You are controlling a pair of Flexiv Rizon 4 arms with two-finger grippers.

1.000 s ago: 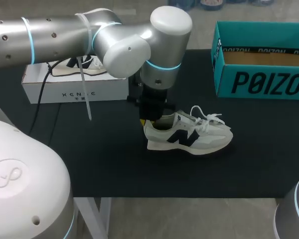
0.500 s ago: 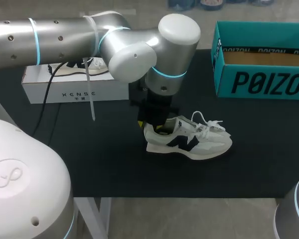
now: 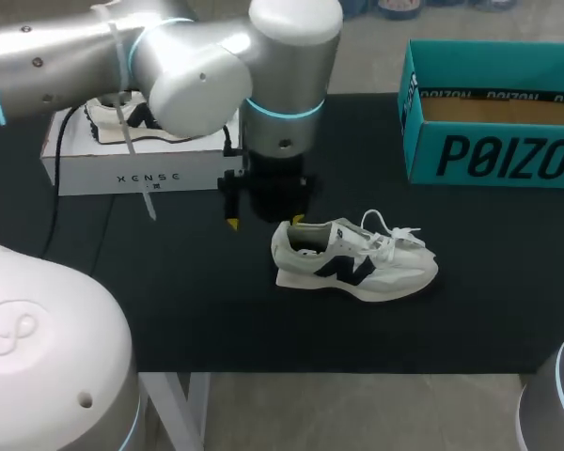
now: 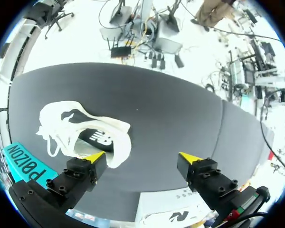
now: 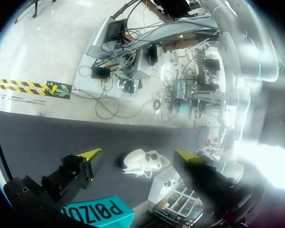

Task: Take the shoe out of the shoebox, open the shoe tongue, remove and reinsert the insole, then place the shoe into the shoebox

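Nearby, white box (image 3: 122,175), shoe (image 3: 357,264), teal shoebox (image 3: 493,156)

In the head view, the left arm (image 3: 197,75) covers much of the second sneaker (image 3: 103,127) lying on the white box (image 3: 141,174), and the teal shoebox (image 3: 489,155) is cut off at the edge. In the right wrist view, glare blurs one finger (image 5: 204,178) of the right hand (image 5: 137,154), and the shoe (image 5: 145,164) is too small to show detail.

The shoe (image 3: 355,261) is off-white with pale grey panels, white laces and a dark navy side logo. The shoebox (image 3: 493,155) is teal with dark lettering and brown inside. The table (image 3: 207,310) is black. The left arm (image 3: 197,75) is silver with glowing cyan rings, and the left hand (image 3: 265,222) is black, tipped yellow.
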